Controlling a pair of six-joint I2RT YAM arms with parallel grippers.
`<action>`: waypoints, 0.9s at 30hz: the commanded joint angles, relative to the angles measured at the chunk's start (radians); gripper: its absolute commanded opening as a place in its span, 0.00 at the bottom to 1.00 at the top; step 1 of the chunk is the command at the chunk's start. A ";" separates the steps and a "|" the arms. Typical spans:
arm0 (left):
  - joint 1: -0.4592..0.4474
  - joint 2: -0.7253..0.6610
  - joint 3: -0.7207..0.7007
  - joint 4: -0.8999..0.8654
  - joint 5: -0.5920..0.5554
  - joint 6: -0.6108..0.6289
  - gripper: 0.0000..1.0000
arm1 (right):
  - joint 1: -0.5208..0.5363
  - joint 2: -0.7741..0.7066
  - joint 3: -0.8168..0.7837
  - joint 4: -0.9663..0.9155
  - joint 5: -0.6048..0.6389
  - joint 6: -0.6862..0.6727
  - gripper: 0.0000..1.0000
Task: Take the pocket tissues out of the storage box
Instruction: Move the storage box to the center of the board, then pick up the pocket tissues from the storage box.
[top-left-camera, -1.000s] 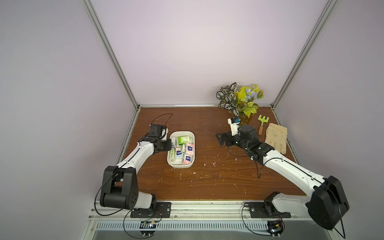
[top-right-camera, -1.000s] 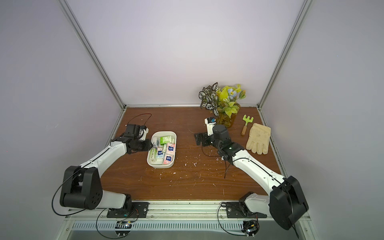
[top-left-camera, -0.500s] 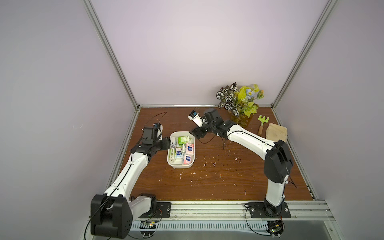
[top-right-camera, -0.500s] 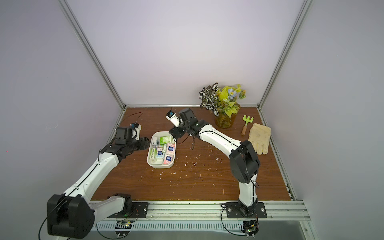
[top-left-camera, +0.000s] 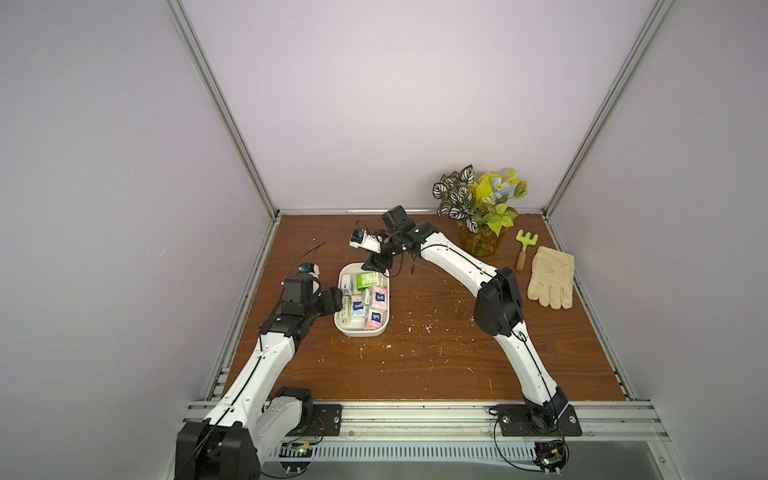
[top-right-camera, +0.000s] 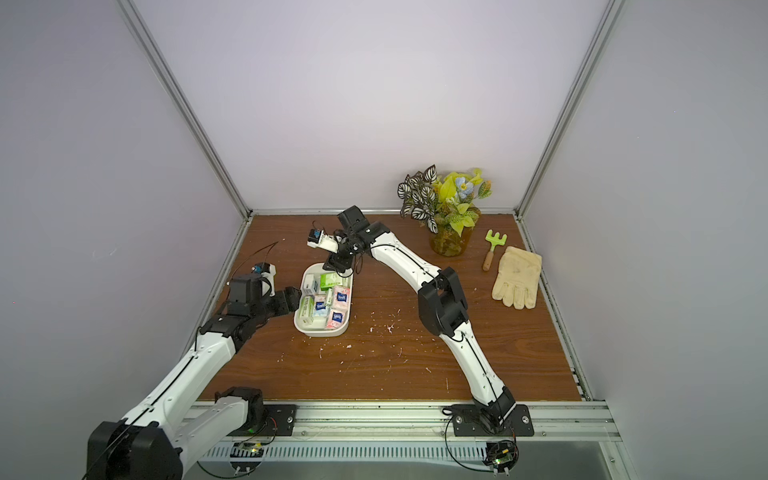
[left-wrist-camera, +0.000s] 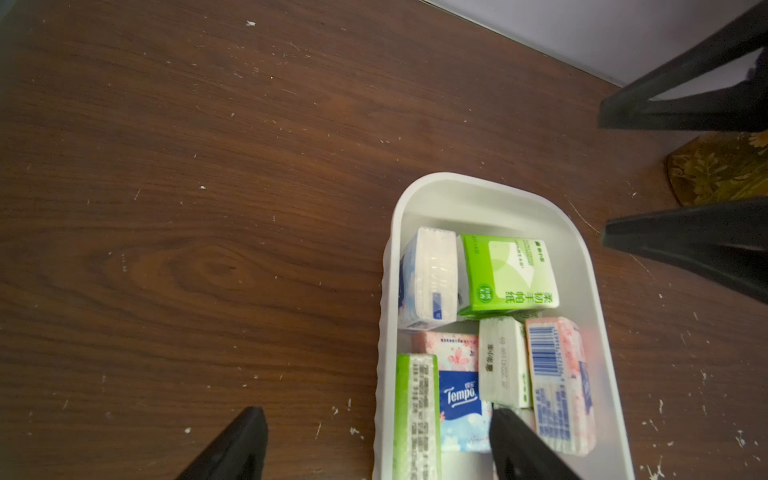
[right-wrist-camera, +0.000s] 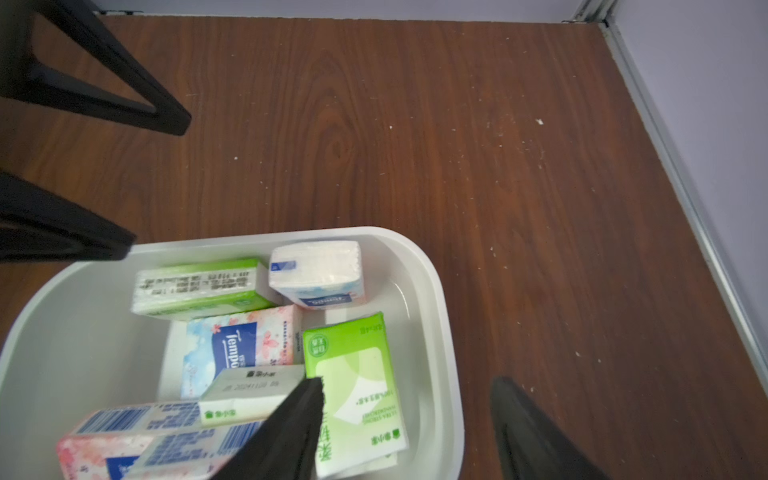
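All of the pocket tissues (top-left-camera: 379, 296) in view are lying inside the storage box (top-left-camera: 359, 333), which is sitting left of centre on the wooden table (top-left-camera: 415, 365) with its long side running near to far. Some packets are lying flat and others are standing on edge, all packed close together. White crumbs (top-left-camera: 426, 328) are lying scattered on the wood to the right of the box. At the box's left wall the left gripper (left-wrist-camera: 376, 415) is hovering with its fingers (left-wrist-camera: 237, 449) spread wide apart and clamping nothing. One finger is hanging outside the wall over bare table, the other inside above a blue-and-white packet (left-wrist-camera: 459, 395) with a dark logo patch. Whether it is touching that packet cannot be told. Farther back, the right gripper (right-wrist-camera: 407, 382) is straddling the box's far wall, also spread apart and holding nothing. Its inner finger is hanging over a flat green packet (right-wrist-camera: 357, 374) and its outer finger beyond the rim. Well apart to the far right, a vase of leaves (top-left-camera: 482, 245), a green rake (top-left-camera: 525, 245) and a pale glove (top-left-camera: 550, 280) are resting on the table.
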 joint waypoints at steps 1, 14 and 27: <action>-0.008 -0.005 -0.010 0.024 0.003 -0.017 0.81 | 0.006 -0.003 0.048 -0.061 -0.095 -0.103 0.70; -0.008 0.029 0.001 0.016 -0.012 0.008 0.81 | 0.015 0.107 0.130 -0.132 -0.053 -0.175 0.70; -0.008 0.068 0.004 0.028 -0.009 0.015 0.80 | 0.031 0.155 0.135 -0.162 -0.008 -0.216 0.67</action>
